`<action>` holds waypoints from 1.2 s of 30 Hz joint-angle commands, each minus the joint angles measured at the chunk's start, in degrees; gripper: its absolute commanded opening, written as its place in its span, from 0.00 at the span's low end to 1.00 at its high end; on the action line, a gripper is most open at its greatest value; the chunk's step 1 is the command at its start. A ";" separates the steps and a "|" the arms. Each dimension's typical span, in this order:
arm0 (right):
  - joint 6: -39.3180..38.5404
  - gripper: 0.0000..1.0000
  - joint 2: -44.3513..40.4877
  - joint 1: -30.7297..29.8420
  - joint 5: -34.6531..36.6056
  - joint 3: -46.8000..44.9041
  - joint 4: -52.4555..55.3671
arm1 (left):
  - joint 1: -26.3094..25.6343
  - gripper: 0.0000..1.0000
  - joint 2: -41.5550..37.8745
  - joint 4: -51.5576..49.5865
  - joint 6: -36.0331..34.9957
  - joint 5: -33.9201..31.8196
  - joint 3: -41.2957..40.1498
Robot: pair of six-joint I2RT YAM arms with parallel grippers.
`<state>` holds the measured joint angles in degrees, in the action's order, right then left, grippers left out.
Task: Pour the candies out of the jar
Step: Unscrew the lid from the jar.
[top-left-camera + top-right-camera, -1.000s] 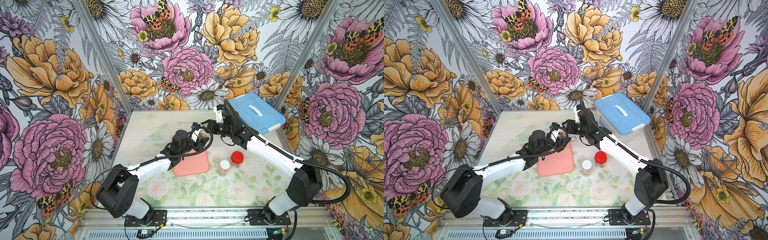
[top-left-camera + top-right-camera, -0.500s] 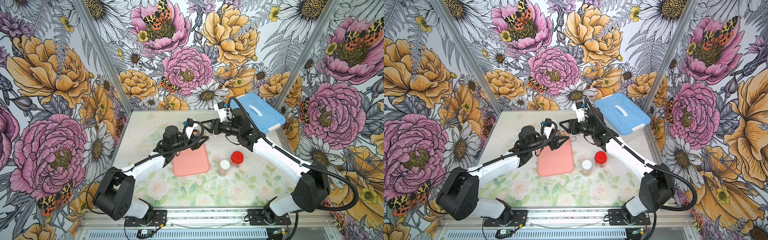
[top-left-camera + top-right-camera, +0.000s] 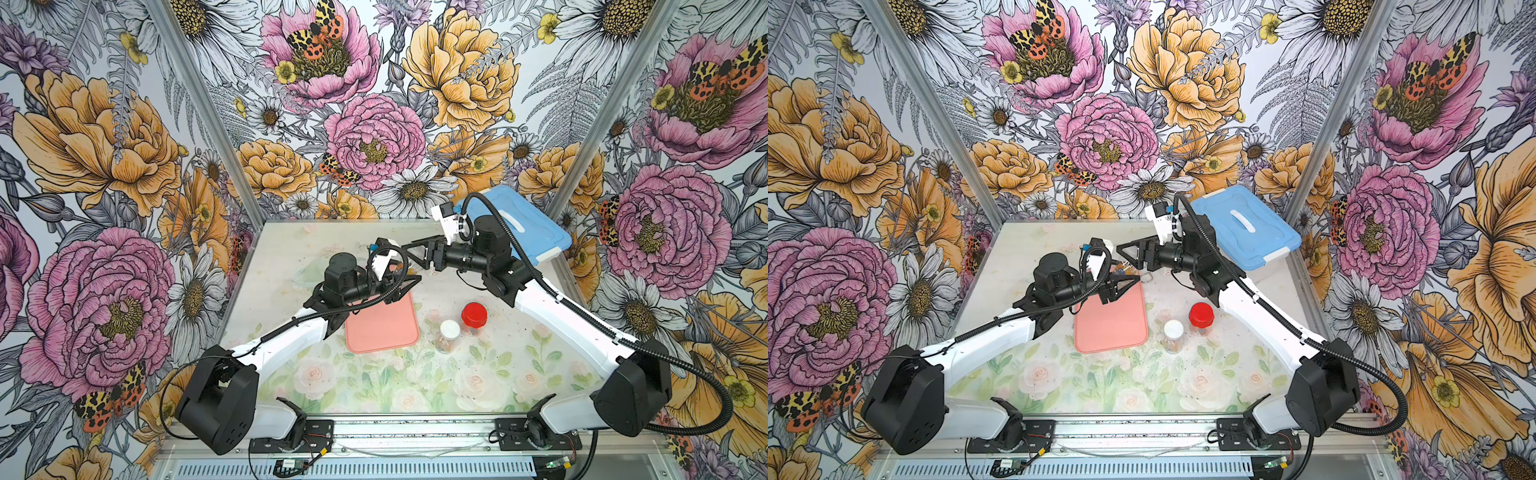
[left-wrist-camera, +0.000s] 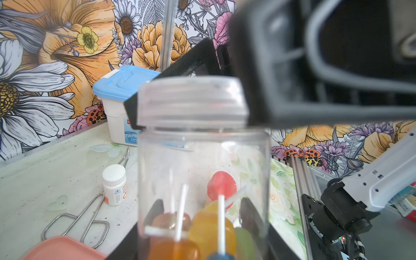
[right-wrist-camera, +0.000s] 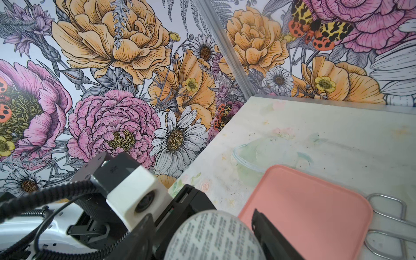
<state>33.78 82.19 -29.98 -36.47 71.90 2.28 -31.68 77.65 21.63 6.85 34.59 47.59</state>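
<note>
Here, jar in left fingers, candies inside, right fingers flanking lid

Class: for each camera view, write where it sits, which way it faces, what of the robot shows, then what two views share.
Top views: high at the front, facing down over the table; left arm and right arm show whole.
Left wrist: behind the left tool, facing the jar it grips; right tool flanks the lid.
Right wrist: behind the right tool, facing the lid; left arm's camera shows.
Shared: both wrist views show pink tray, scissors.
</note>
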 commanded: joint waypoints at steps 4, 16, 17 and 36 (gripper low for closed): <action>2.70 0.76 -3.96 2.54 4.48 0.44 -0.40 | -0.53 0.00 -1.51 -1.29 -2.08 -10.51 0.42; 3.18 0.70 -0.84 -1.45 18.77 0.45 2.72 | -3.91 0.00 -2.24 -4.84 -6.73 -21.23 0.85; 3.22 0.70 -0.36 -1.83 19.09 0.65 2.90 | -3.99 0.00 -2.24 -4.87 -6.81 -21.48 0.86; 4.19 0.48 3.15 -5.09 22.43 1.13 3.43 | -5.33 0.00 -1.29 -5.85 -7.97 -22.86 1.41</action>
<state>38.13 84.47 -34.70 -15.38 71.68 5.96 -36.56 77.54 14.94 -0.19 12.43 47.59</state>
